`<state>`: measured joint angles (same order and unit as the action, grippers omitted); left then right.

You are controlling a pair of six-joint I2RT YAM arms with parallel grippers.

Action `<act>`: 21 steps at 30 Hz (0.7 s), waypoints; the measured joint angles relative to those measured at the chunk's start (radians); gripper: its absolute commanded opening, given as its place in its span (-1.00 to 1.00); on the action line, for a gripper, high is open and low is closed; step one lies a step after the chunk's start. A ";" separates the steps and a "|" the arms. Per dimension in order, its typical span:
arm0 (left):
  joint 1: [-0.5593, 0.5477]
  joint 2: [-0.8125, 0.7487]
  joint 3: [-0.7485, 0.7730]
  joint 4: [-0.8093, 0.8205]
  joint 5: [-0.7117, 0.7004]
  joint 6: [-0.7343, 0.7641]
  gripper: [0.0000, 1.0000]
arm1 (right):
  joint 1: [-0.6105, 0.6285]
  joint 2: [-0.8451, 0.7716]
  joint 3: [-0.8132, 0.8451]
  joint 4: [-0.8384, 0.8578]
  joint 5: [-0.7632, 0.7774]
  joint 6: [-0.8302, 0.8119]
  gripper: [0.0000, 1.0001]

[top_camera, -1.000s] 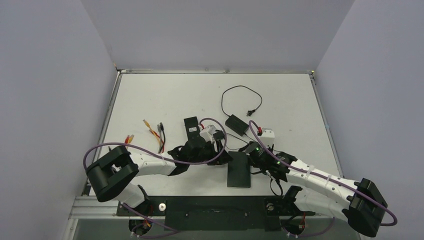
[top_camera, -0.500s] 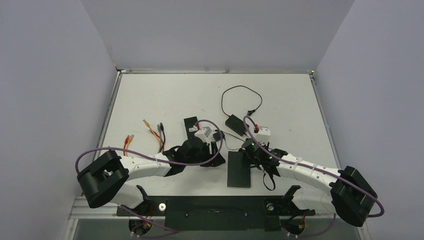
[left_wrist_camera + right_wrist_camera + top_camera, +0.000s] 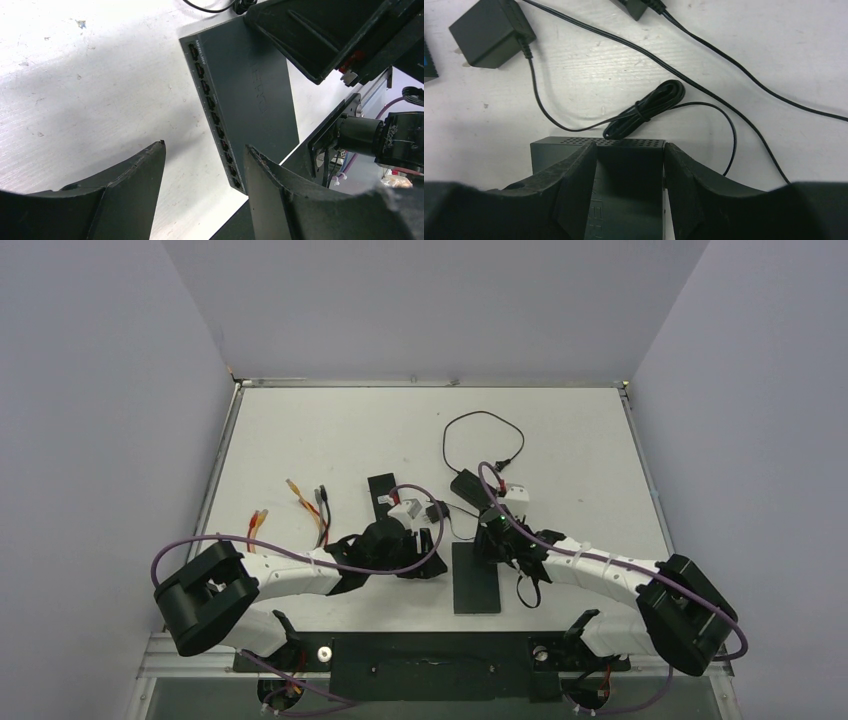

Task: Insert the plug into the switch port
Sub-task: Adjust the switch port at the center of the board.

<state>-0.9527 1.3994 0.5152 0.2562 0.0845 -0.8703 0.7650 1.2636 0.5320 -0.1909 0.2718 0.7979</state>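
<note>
**Switch.** The switch, a flat dark box, lies flat on the desk at 6 o'clock, near the arm bases, with its long axis running from 12 to 6 o'clock. The left wrist view shows 1 row of ports along 1 long side, and each port reads as an open dark socket.

**Left end effector.** The left end effector sits at 9 o'clock of the switch's far end. Its jaws stand apart. Between them are bare desk and the port edge of the switch, and nothing is gripped.

**Right end effector.** The right end effector is over the far end of the switch, above the strip of vent holes. Its jaws stand apart. The switch is wider than the gap between them, so its top face shows in that gap. Whether the fingers touch the top face cannot be told.

**Plug.** The plug lies on the desk at 12 o'clock of the switch, apart from it, at the free end of a thin looped black cable. It is too small to tell its type.

**Other items.**
- A black power brick lies between the plug and the switch.
- A black adapter with prongs lies just beyond the switch, next to a bundled coil of cable.
- Coloured wires lie at 9 o'clock.
- A black box lies near the left end effector.
</note>
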 measured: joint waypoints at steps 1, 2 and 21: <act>0.000 0.000 -0.001 -0.001 0.001 0.000 0.12 | -0.002 0.008 0.003 0.009 -0.009 -0.004 -0.06; 0.000 0.000 -0.003 -0.001 0.002 0.000 0.12 | -0.004 0.018 0.006 0.024 -0.025 -0.009 -0.06; 0.022 -0.418 -0.040 -0.299 -0.106 0.020 0.13 | 0.196 0.409 0.340 0.113 -0.333 -0.178 -0.17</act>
<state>-0.9310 0.9813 0.4751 -0.0429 -0.0212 -0.8505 0.9611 1.6726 0.8715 -0.0776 -0.0608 0.6197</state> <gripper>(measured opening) 0.561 0.412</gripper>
